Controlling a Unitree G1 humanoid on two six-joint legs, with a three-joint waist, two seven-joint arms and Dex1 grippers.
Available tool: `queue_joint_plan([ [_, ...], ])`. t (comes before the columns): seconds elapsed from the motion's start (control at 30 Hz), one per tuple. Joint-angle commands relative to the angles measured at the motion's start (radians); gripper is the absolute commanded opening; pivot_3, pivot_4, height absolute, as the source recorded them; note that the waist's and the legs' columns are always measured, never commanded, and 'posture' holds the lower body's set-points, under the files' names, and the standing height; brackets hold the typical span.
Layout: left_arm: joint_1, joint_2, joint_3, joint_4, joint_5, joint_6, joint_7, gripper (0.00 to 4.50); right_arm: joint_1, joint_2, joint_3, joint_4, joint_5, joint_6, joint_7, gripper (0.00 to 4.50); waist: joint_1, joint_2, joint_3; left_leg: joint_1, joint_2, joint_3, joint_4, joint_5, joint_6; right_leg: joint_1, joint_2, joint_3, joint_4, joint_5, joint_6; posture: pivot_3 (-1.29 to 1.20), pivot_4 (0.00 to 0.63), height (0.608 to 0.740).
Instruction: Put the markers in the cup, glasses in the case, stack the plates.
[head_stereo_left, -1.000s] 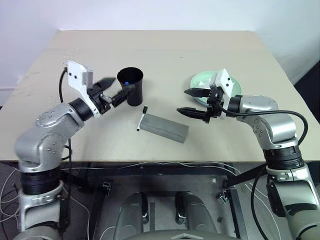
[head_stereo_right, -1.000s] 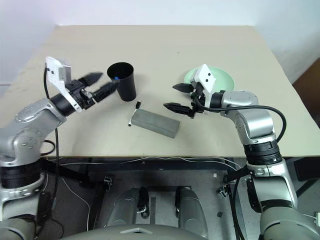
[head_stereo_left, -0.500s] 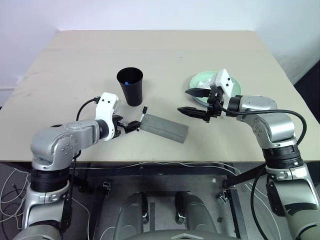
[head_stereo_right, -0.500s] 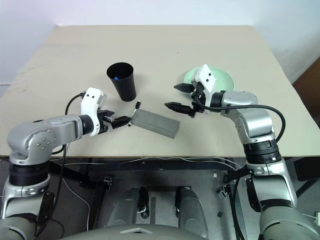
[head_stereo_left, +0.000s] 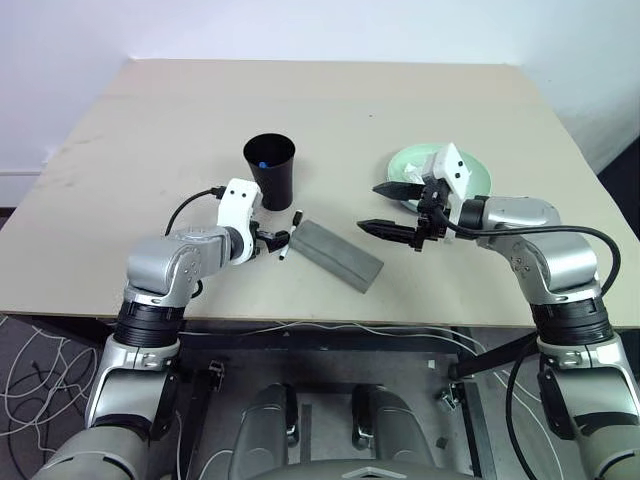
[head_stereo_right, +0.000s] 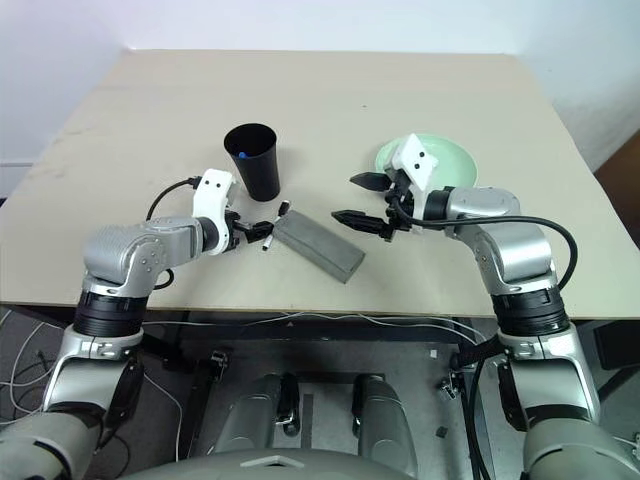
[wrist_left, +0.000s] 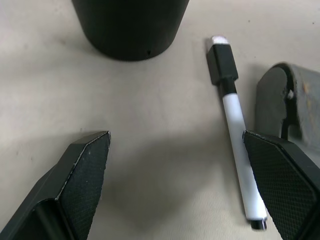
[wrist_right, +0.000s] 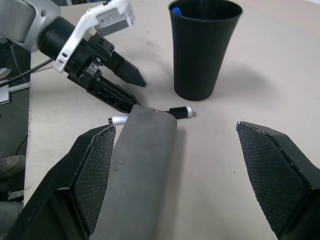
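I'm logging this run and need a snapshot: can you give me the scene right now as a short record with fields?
surface: beige table
cup: black cup, upright, blue-capped marker inside
loose marker: black-capped marker lying on the table between the cup and the grey case
case: closed, lying flat
plates: mint green plate behind the right gripper
left gripper: open, low over the table, fingers either side of the black-capped marker, not closed on it
right gripper: open, holding nothing, above the table beyond the case
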Motion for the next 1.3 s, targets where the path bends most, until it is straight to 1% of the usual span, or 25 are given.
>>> queue_joint_plan([
  [0.03, -0.004, -0.011, -0.021, -0.005, 0.026, -0.022, -0.029, 4.43, 0.000, -0.012, -0.040, -0.048, 0.019, -0.006, -0.007, 4.09, 0.001, 0.000, 0.000, 0.000, 0.000, 0.000, 0.000, 0.000, 0.000, 0.000, 0.000, 0.000, 0.000, 0.000, 0.000, 0.00, 0.150, 0.713],
  [0.17, -0.016, -0.043, -0.025, -0.006, 0.037, 0.006, -0.034, 4.43, -0.005, -0.005, -0.039, -0.044, 0.015, -0.005, -0.017, 4.09, 0.001, 0.000, 0.000, 0.000, 0.000, 0.000, 0.000, 0.000, 0.000, 0.000, -0.001, 0.000, -0.001, 0.000, 0.000, 0.00, 0.150, 0.713],
  [0.3, -0.029, -0.032, -0.069, -0.022, 0.070, -0.011, -0.066, 4.43, -0.009, -0.002, -0.036, -0.036, 0.012, -0.008, -0.021, 4.09, 0.002, 0.000, 0.000, 0.000, 0.000, 0.000, 0.000, 0.000, 0.000, 0.000, -0.001, 0.000, -0.001, 0.000, 0.001, 0.00, 0.150, 0.713],
  [0.47, -0.051, -0.038, -0.076, -0.023, 0.084, 0.026, -0.078, 4.43, -0.015, -0.002, -0.030, -0.024, 0.001, -0.012, -0.028, 4.09, 0.001, 0.000, 0.000, -0.001, 0.000, 0.000, 0.000, 0.000, 0.000, 0.000, -0.001, 0.000, -0.001, 0.000, 0.001, 0.00, 0.150, 0.713],
  [0.57, -0.056, -0.037, -0.077, -0.026, 0.089, 0.044, -0.081, 3.91, -0.016, -0.001, -0.031, -0.023, 0.001, -0.013, -0.030, 4.09, 0.000, 0.000, 0.000, -0.002, 0.000, 0.000, 0.000, 0.000, 0.001, -0.001, -0.001, 0.000, -0.002, 0.000, 0.001, 0.00, 0.150, 0.713],
  [0.6, -0.057, -0.032, -0.085, -0.029, 0.094, 0.049, -0.084, 3.63, -0.017, -0.001, -0.031, -0.022, 0.001, -0.013, -0.030, 4.09, 0.000, 0.000, 0.000, -0.002, 0.000, 0.000, 0.000, 0.000, 0.001, -0.001, -0.001, -0.001, -0.002, 0.000, 0.001, 0.00, 0.150, 0.713],
  [0.67, -0.056, -0.029, -0.093, -0.034, 0.102, 0.054, -0.088, 2.92, -0.017, 0.000, -0.030, -0.021, 0.000, -0.016, -0.032, 4.09, 0.000, 0.000, 0.000, -0.002, -0.001, 0.000, 0.000, 0.000, 0.001, -0.001, 0.000, -0.001, -0.002, 0.000, 0.001, 0.00, 0.150, 0.713],
  [0.8, -0.047, -0.016, -0.100, -0.040, 0.105, 0.085, -0.103, 1.76, -0.016, 0.002, -0.027, -0.019, -0.001, -0.020, -0.033, 4.09, -0.001, 0.000, 0.000, -0.002, 0.000, 0.000, 0.000, 0.000, 0.001, -0.001, 0.000, 0.000, -0.002, -0.001, 0.001, 0.00, 0.150, 0.713],
  [0.83, -0.044, -0.011, -0.101, -0.044, 0.106, 0.089, -0.106, 1.39, -0.016, 0.003, -0.027, -0.019, -0.002, -0.020, -0.034, 4.09, -0.002, 0.000, 0.000, -0.002, 0.000, 0.000, 0.000, 0.000, 0.001, -0.001, 0.000, 0.000, -0.002, -0.001, 0.001, 0.00, 0.150, 0.713],
  [0.97, -0.034, 0.008, -0.092, -0.073, 0.104, 0.104, -0.123, 0.13, -0.021, 0.007, -0.026, -0.011, -0.005, -0.022, -0.037, 4.09, -0.005, 0.000, 0.000, -0.002, 0.000, 0.000, 0.000, 0.000, 0.001, -0.001, 0.001, 0.000, -0.002, -0.002, 0.003, 0.00, 0.150, 0.713],
  [1.0, -0.032, 0.017, -0.096, -0.082, 0.106, 0.103, -0.130, 0.01, -0.020, 0.007, -0.026, -0.011, -0.005, -0.022, -0.037, 4.09, -0.007, 0.000, 0.000, -0.002, 0.000, 0.000, 0.000, 0.000, 0.001, -0.001, 0.001, 0.000, -0.002, -0.002, 0.003, 0.00, 0.150, 0.713],
  [1.07, -0.026, 0.044, -0.114, -0.102, 0.117, 0.087, -0.140, 0.01, -0.019, 0.008, -0.026, -0.011, -0.005, -0.023, -0.036, 4.09, -0.010, 0.000, 0.000, -0.002, 0.000, 0.000, -0.001, 0.000, 0.001, -0.001, 0.001, 0.000, -0.002, -0.002, 0.003, 0.00, 0.150, 0.713],
  [1.17, -0.015, 0.079, -0.153, -0.118, 0.164, -0.034, -0.158, 0.01, -0.023, 0.013, -0.022, -0.001, -0.009, -0.029, -0.036, 4.09, -0.012, 0.000, 0.000, -0.002, 0.000, 0.000, -0.001, 0.000, 0.001, -0.002, 0.001, 0.000, -0.002, -0.002, 0.003, 0.00, 0.150, 0.713],
  [1.3, 0.005, 0.081, -0.139, -0.135, 0.170, -0.122, -0.189, 0.01, -0.034, 0.019, -0.020, 0.004, -0.008, -0.031, -0.035, 4.09, -0.009, 0.000, 0.000, -0.002, 0.000, 0.000, -0.001, 0.000, 0.001, -0.002, 0.001, 0.000, -0.002, 0.000, 0.000, 0.00, 0.150, 0.713],
])
